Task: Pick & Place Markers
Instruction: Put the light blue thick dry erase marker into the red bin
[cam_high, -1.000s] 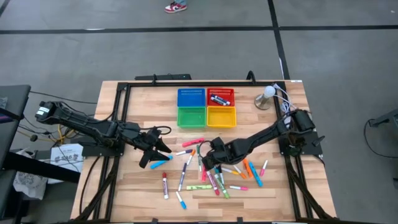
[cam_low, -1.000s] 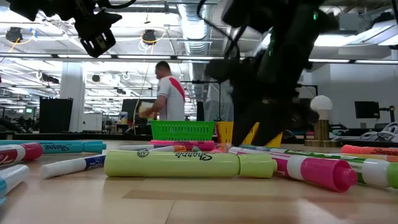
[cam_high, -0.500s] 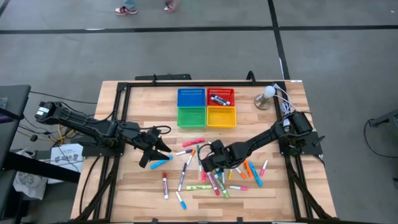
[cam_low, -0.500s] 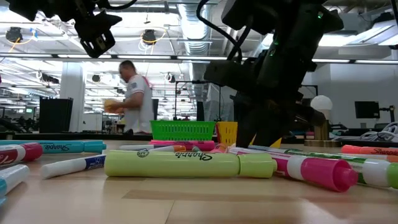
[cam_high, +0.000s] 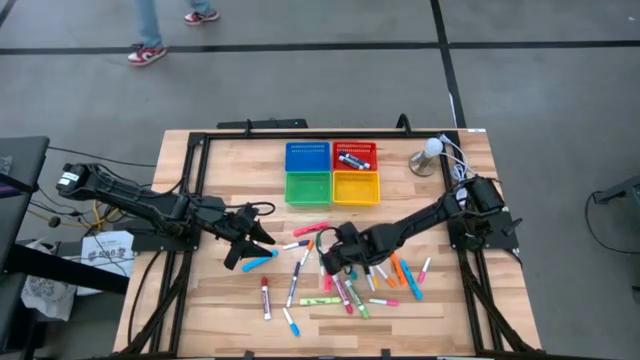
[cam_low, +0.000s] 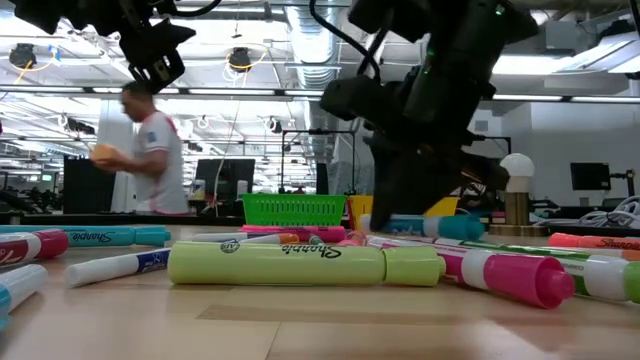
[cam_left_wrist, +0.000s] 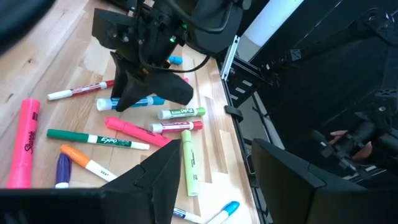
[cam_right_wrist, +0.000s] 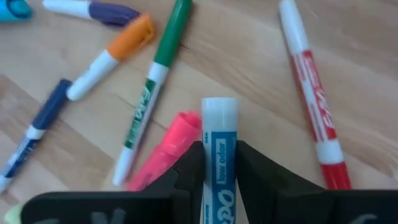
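Note:
Several capped markers (cam_high: 345, 285) in many colours lie scattered flat on the wooden table's near middle. My right gripper (cam_high: 336, 256) stands over the pile's far left part, shut on a blue-bodied marker (cam_right_wrist: 219, 149). The low view shows that marker (cam_low: 430, 227) level, just above the table. My left gripper (cam_high: 246, 247) hangs open above the table, left of the pile, touching nothing. Two dark markers lie in the red tray. My right gripper pinches the blue marker between its two fingers (cam_right_wrist: 189, 165), on the printed body (cam_right_wrist: 219, 140) behind its pale end (cam_right_wrist: 219, 111). The fingers come from above, slanting from the table's right, and lie across the marker. It is lifted clear and level.
Four square trays sit at the table's far middle: blue (cam_high: 307, 150), red (cam_high: 368, 147), green (cam_high: 307, 197), yellow (cam_high: 356, 197). A small white-headed lamp (cam_high: 428, 155) stands far right. A black frame (cam_high: 195, 200) runs round the table. A person (cam_low: 150, 150) walks in the room behind.
My right gripper stayed low over the pile and closed on the blue marker, which now hangs clear of the table. The person behind has walked leftward.

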